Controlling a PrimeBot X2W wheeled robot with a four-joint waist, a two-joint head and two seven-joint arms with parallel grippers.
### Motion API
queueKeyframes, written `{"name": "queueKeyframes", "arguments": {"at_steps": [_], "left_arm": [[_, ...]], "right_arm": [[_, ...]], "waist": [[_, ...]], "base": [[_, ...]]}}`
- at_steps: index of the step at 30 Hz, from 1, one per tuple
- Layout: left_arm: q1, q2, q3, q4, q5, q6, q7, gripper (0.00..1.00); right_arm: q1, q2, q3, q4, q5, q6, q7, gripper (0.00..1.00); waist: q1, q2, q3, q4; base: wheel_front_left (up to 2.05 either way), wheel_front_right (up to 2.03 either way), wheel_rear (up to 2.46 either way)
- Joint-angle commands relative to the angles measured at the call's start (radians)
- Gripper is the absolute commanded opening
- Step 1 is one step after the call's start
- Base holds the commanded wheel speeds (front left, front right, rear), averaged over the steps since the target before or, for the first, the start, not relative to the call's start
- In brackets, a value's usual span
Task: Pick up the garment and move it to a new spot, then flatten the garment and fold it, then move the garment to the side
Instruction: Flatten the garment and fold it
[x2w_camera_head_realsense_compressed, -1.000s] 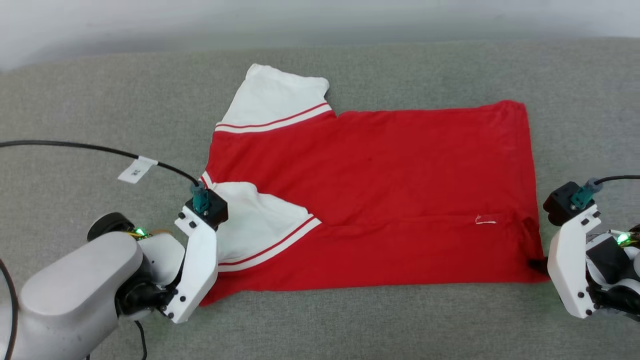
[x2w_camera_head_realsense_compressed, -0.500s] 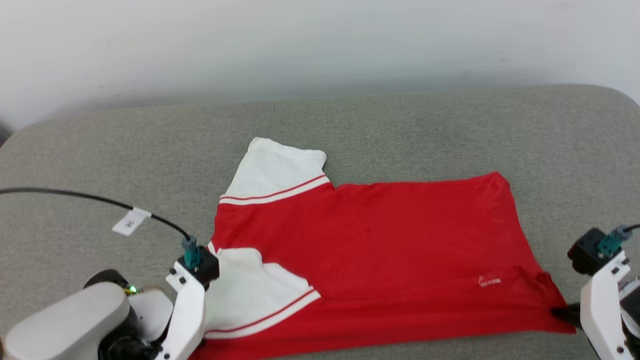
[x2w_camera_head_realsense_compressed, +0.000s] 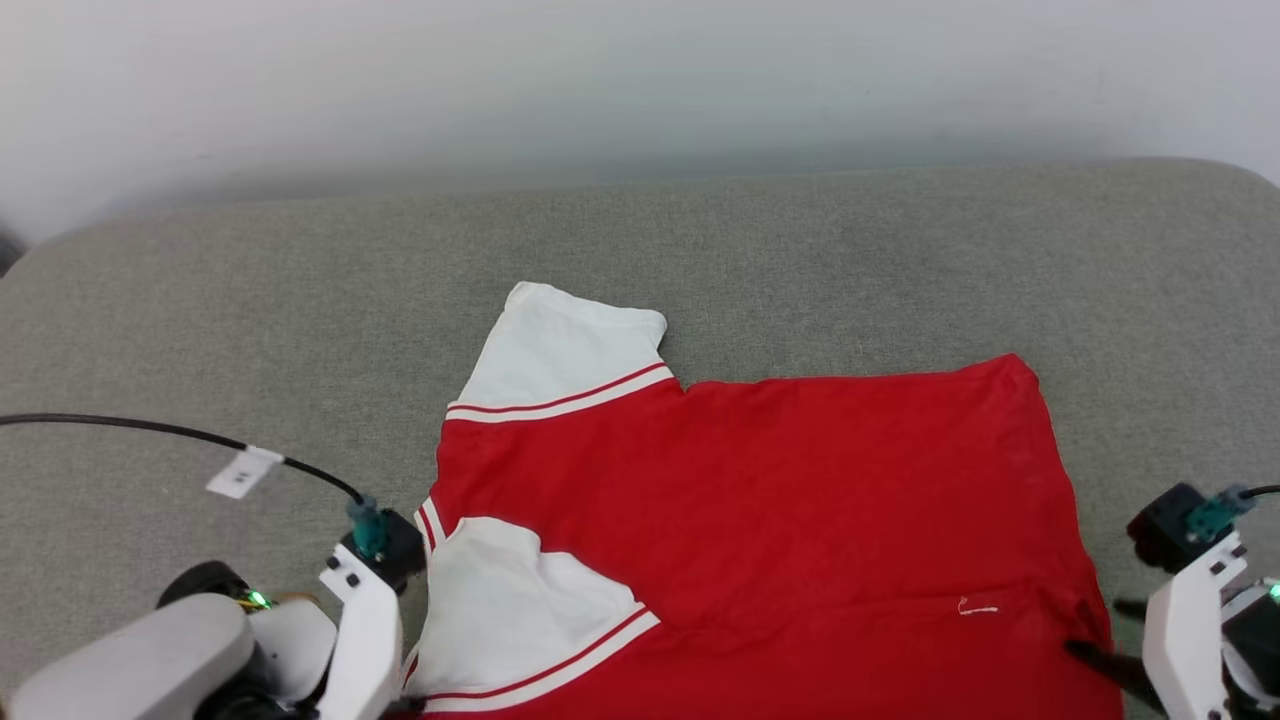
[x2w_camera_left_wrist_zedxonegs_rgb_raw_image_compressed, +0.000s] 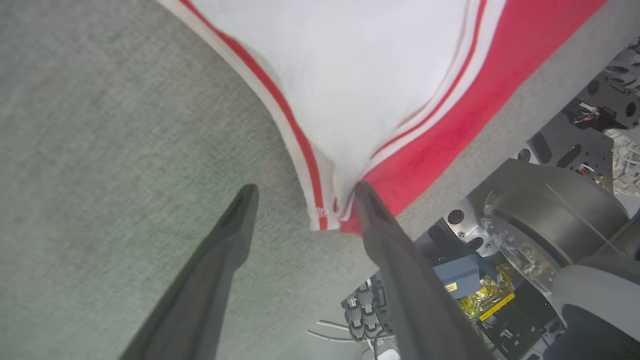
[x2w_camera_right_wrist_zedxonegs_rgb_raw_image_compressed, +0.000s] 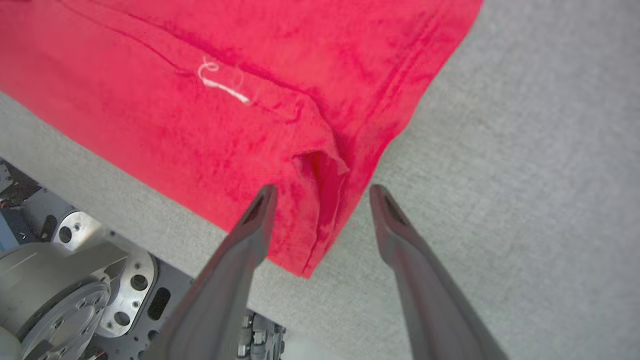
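Note:
The garment (x2w_camera_head_realsense_compressed: 760, 520), a red T-shirt with white striped sleeves, lies spread on the grey cushioned surface (x2w_camera_head_realsense_compressed: 700, 260), plain side up. Its near sleeve (x2w_camera_head_realsense_compressed: 510, 610) is folded in over the body. No print shows. In the left wrist view my left gripper (x2w_camera_left_wrist_zedxonegs_rgb_raw_image_compressed: 305, 192) is open, and the shirt's striped corner (x2w_camera_left_wrist_zedxonegs_rgb_raw_image_compressed: 327, 215) lies between its fingers, against the right one. My right gripper (x2w_camera_right_wrist_zedxonegs_rgb_raw_image_compressed: 324, 192) is open too, straddling the red hem corner (x2w_camera_right_wrist_zedxonegs_rgb_raw_image_compressed: 320, 220). Its dark fingers (x2w_camera_head_realsense_compressed: 1095, 660) reach the hem in the head view.
A pale wall (x2w_camera_head_realsense_compressed: 640, 80) rises behind the surface. A black cable with a white tag (x2w_camera_head_realsense_compressed: 240, 472) runs over the left side. Bare grey cloth lies beyond and left of the shirt. The robot's base (x2w_camera_left_wrist_zedxonegs_rgb_raw_image_compressed: 525, 235) stands just past the near edge.
The head camera tilted up, so the whole picture shifted down. The right gripper's fingers now show spread at the hem corner, which no longer looks drawn out to a point.

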Motion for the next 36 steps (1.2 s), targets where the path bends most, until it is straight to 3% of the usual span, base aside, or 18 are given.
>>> {"name": "queueKeyframes", "arguments": {"at_steps": [1, 6, 10, 15, 19, 23, 27, 31, 36], "left_arm": [[-0.011, 0.012, 0.009, -0.003, 0.003, -0.001, -0.008, 1.0], [-0.039, 0.073, 0.056, -0.038, -0.006, 0.012, -0.043, 1.0], [-0.081, 0.102, 0.114, -0.043, 0.043, 0.04, -0.142, 1.0], [-0.146, 0.078, 0.157, 0.021, 0.155, 0.085, -0.278, 1.0], [-0.21, 0.044, 0.18, 0.086, 0.2, 0.097, -0.324, 1.0], [-0.286, 0.013, 0.203, 0.139, 0.214, 0.1, -0.315, 1.0], [-0.379, -0.018, 0.219, 0.185, 0.216, 0.089, -0.275, 1.0], [-0.478, -0.041, 0.233, 0.227, 0.209, 0.076, -0.193, 1.0], [-0.587, -0.073, 0.233, 0.262, 0.163, 0.049, -0.022, 1.0]], "right_arm": [[0.0, -0.004, -0.014, 0.0, -0.015, -0.001, -0.021, 1.0], [-0.023, -0.003, -0.112, -0.001, -0.123, -0.001, -0.179, 1.0], [-0.011, 0.067, -0.259, 0.011, -0.236, -0.001, -0.357, 1.0], [0.041, 0.202, -0.481, -0.015, -0.397, -0.001, -0.525, 1.0], [0.115, 0.351, -0.659, -0.096, -0.511, -0.001, -0.603, 1.0], [0.191, 0.503, -0.783, -0.209, -0.615, -0.001, -0.65, 1.0], [0.253, 0.631, -0.84, -0.301, -0.666, -0.001, -0.68, 1.0], [0.293, 0.699, -0.841, -0.342, -0.684, -0.001, -0.692, 1.0], [0.295, 0.729, -0.82, -0.346, -0.7, -0.001, -0.71, 1.0]], "waist": [[0.0, -0.0001, -0.006, 0.002], [0.0, -0.0001, -0.031, -0.005], [0.0, -0.0001, -0.037, -0.021], [0.0, -0.0001, -0.027, -0.047], [0.0, -0.0001, -0.001, -0.069], [0.0, -0.0001, 0.049, -0.097], [0.0, -0.0001, 0.114, -0.123], [0.0, -0.0001, 0.192, -0.148], [0.0, -0.0001, 0.285, -0.182]], "base": [[0.0, 0.0, 0.0], [0.0, 0.0, 0.0], [0.0, 0.0, 0.0], [0.0, 0.0, 0.0], [0.0, 0.0, 0.0], [0.0, 0.0, 0.0], [0.0, 0.0, 0.0], [0.0, 0.0, 0.0], [0.0, 0.0, 0.0]]}}
